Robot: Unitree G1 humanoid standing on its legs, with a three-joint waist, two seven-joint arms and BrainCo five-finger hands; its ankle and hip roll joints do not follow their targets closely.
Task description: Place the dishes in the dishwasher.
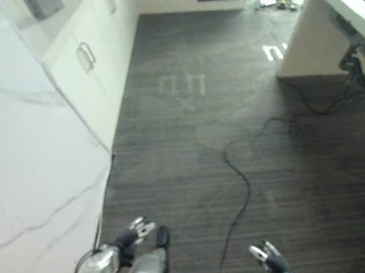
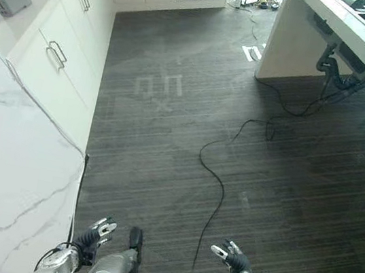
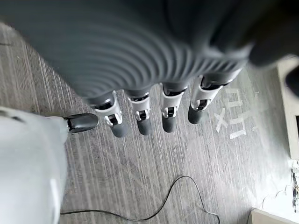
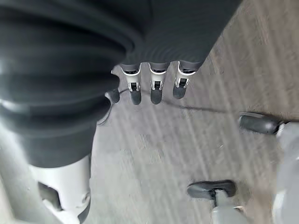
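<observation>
Both hands are held low and empty, left hand point(image 2: 94, 232) and right hand point(image 2: 232, 256), fingers loose, likely because nothing is picked up yet. No dishes or dishwasher can be seen; white cabinets point(image 2: 57, 56) stand beyond the left hand.

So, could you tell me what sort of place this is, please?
Probably a kitchen: a white marble-look countertop, white cabinets with drawer handles, and a counter with sink plumbing under it, over dark wood-grain flooring.

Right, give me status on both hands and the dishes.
Left hand open, holding nothing. Right hand open, holding nothing. Both low over dark floor. White counter to the left; dishes and dishwasher not sighted.
</observation>
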